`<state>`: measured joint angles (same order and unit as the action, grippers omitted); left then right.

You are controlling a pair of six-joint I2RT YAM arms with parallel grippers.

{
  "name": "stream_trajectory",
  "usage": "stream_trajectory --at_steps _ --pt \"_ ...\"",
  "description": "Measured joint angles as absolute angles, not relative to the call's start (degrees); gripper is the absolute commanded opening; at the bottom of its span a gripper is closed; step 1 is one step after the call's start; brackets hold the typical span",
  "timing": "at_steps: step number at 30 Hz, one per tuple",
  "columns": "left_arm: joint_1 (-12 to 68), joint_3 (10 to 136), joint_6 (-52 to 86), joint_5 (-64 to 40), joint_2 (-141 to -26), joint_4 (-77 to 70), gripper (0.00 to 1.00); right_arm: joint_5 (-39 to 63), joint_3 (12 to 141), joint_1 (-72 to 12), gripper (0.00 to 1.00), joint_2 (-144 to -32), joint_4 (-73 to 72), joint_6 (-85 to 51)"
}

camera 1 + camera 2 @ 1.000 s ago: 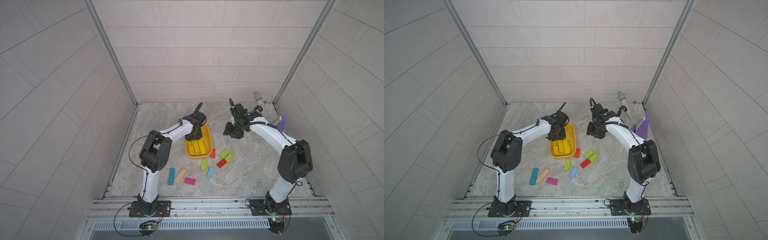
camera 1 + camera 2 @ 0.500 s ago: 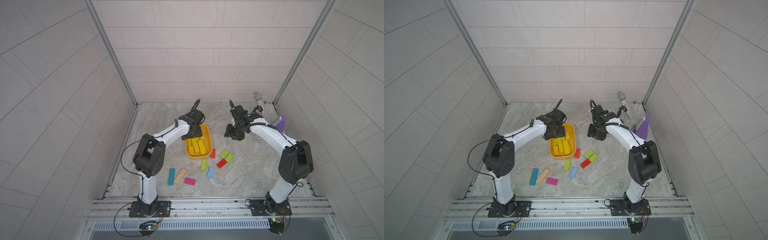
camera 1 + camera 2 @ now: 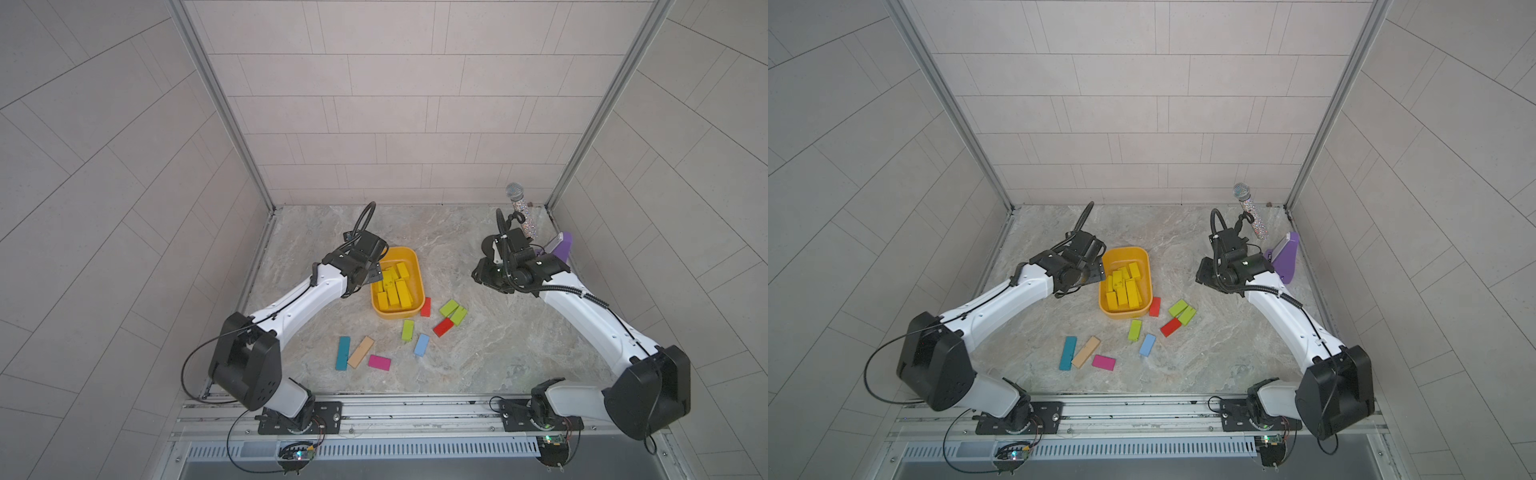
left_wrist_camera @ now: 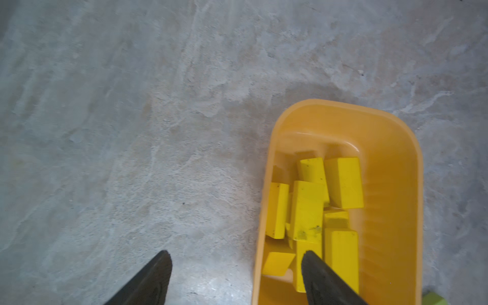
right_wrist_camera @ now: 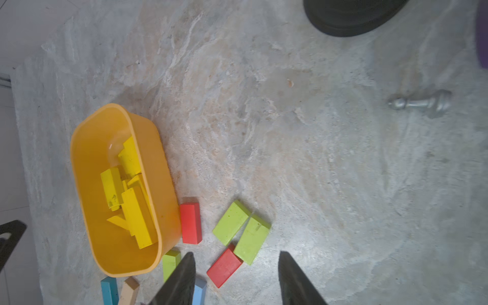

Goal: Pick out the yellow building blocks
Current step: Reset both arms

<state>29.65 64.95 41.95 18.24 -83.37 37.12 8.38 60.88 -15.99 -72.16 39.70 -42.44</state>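
Lifting the left gripper (image 4: 235,254) straight up is your best move imo: its fingers are spread w/ nothing between them, and one tip sits over the tub (image 3: 399,250), so a sideways swing could clip the rim. The yellow building blocks (image 3: 394,286) lie piled inside the tub; none show on the floor. The right gripper (image 5: 235,254) hangs well apart, fingers spread & empty. Don't mistake the lime-green blocks (image 3: 449,307) for yellow. You can't count the pile's lower layers, & the floor under both arms is hidden, so check there.

Yellow building blocks (image 4: 307,211) partly cover one another.
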Motion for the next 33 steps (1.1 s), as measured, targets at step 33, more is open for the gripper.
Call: stream_trajectory --at_steps 33 --pt "3.22 24.18 7.7 20.93 -88.38 -40.34 1.0 -2.9 23.16 3.29 0.9 -87.59 -43.7 -9.87"
